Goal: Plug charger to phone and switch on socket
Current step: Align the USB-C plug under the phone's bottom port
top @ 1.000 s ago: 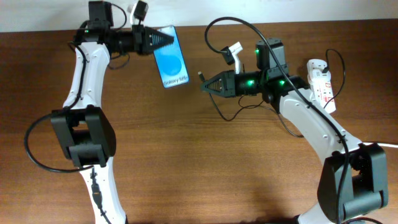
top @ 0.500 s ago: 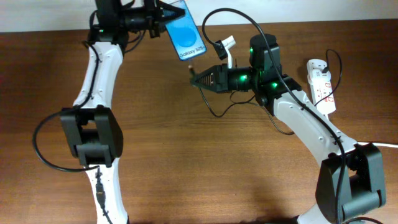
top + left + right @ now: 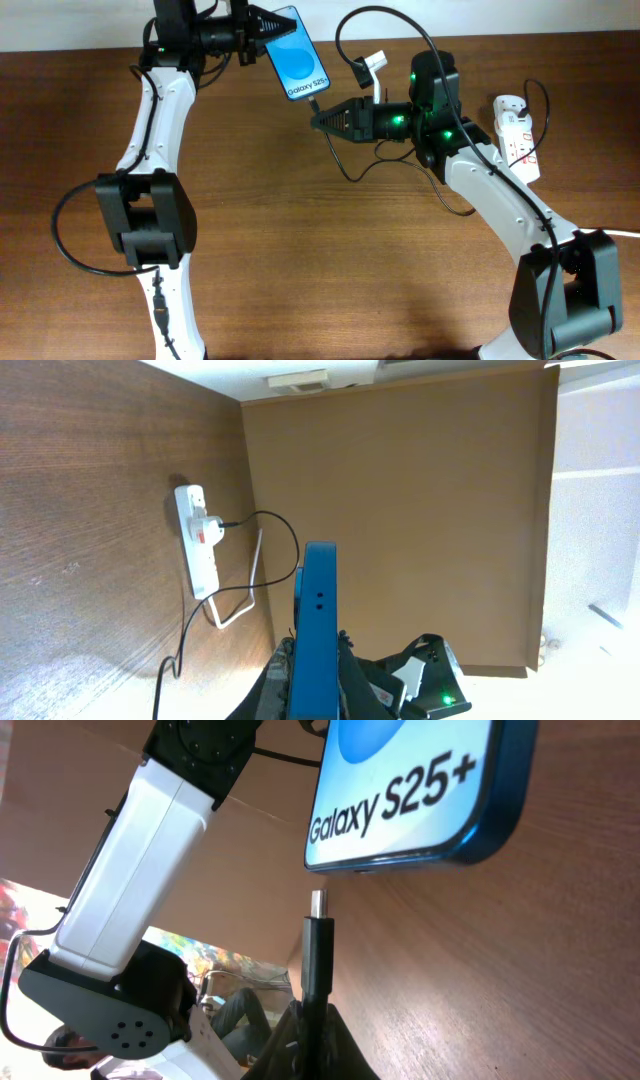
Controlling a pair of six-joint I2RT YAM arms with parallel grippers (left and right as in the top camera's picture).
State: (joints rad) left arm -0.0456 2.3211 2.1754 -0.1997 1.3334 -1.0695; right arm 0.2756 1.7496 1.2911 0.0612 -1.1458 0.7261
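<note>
**A:** Panel 1, the overhead view. What does the left gripper (image 3: 266,20) have?

**B:** The phone (image 3: 296,55). It is lifted off the table (image 3: 300,260) at the far edge, screen up and blue, with the "Galaxy S25+" end turned toward the other arm. In the left wrist view the phone appears edge-on, with the 2 fingers closed against its 2 faces.

**A:** And the right gripper (image 3: 322,120)?

**B:** Its fingers are pinched tight around the black plug body of the charger (image 3: 318,955), leaving no gap. The metal tip sticks out beyond them and points at the phone's lower edge.

**A:** Is the tip in the port?

**B:** No. The right wrist view shows a narrow strip of wood between the tip and the phone. The 2 are very near but apart.

**A:** Where does the cable run?

**B:** It hangs from the right gripper's fingers and loops on the table beneath the arm.

**A:** And the socket (image 3: 515,135)?

**B:** It lies flat near the right end of the table, well away from the phone, with 1 white plug seated in it. Red marks show on its switches, though I cannot tell their position.
</note>
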